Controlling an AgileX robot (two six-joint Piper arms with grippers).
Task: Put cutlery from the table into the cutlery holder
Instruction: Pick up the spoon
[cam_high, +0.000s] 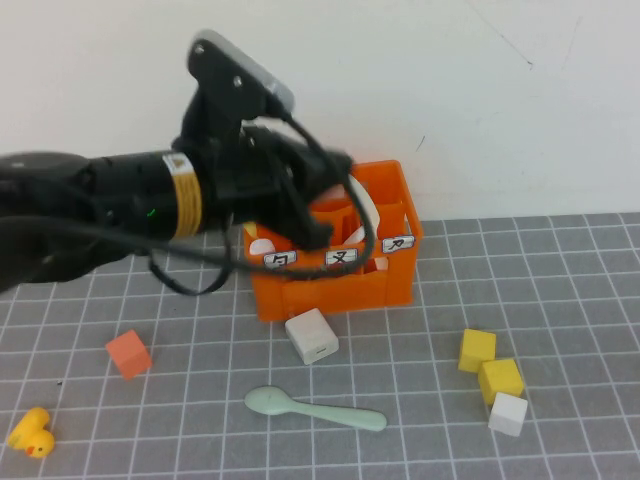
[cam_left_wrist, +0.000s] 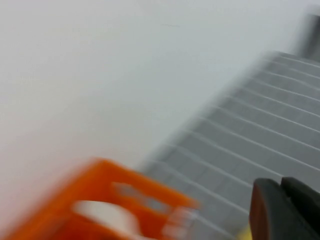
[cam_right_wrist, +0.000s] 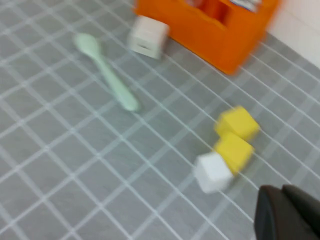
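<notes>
One mint-green spoon (cam_high: 315, 408) lay on the table (cam_high: 580, 300) at lower centre, below the orange cutlery holder (cam_high: 335, 245); no pink fork showed. The left gripper (cam_high: 318, 205) hung over the holder's left half, its arm stretching level from the left edge, and might knock the crate. Whether its pincer was spread could not be told. The right gripper (cam_right_wrist: 290, 212) hovered beyond the spoon, shut and empty.

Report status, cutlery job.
Left gripper over cutlery holder. Right gripper off the high view. Mint spoon on table; white cube between.
</notes>
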